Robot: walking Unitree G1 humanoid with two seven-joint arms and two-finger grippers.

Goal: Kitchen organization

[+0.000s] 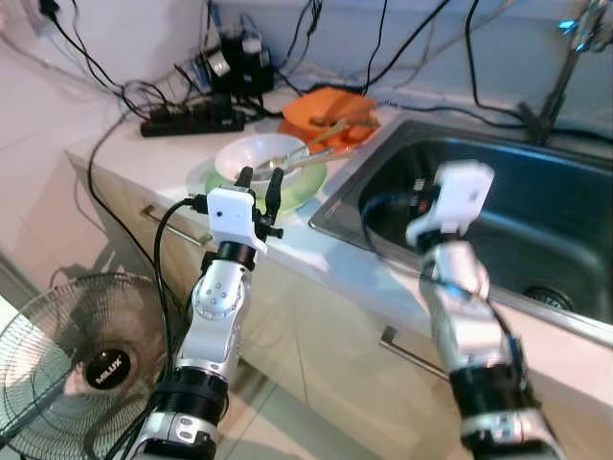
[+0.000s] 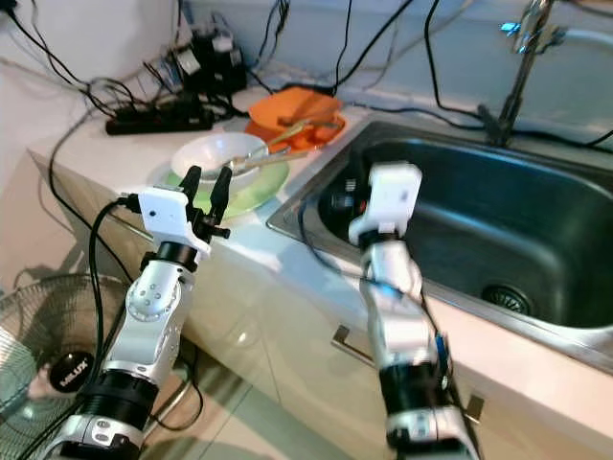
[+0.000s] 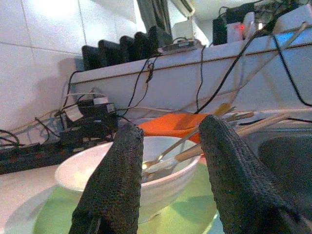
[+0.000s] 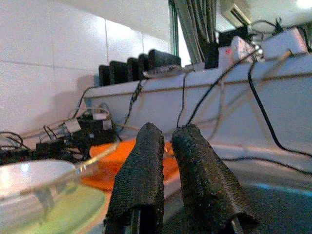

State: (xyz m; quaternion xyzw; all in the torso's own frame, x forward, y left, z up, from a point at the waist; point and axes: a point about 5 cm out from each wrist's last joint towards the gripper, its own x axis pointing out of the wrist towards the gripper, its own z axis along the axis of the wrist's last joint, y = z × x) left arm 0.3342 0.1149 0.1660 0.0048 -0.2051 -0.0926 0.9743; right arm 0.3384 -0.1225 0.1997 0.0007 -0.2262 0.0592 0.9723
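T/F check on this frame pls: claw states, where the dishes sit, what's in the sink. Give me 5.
1. The left claw is open, in front of the white bowl. True.
2. The white bowl sits on the orange plate. False: it sits on the green plate; the orange plate lies behind it.
3. The right claw has its fingers close together, nothing between them. True.
4. The sink is stacked with dishes. False: no dishes can be seen in its basin; the right arm reaches over its near edge.
5. Utensils rest in the white bowl. True: a spoon and sticks lie across it in the left wrist view.
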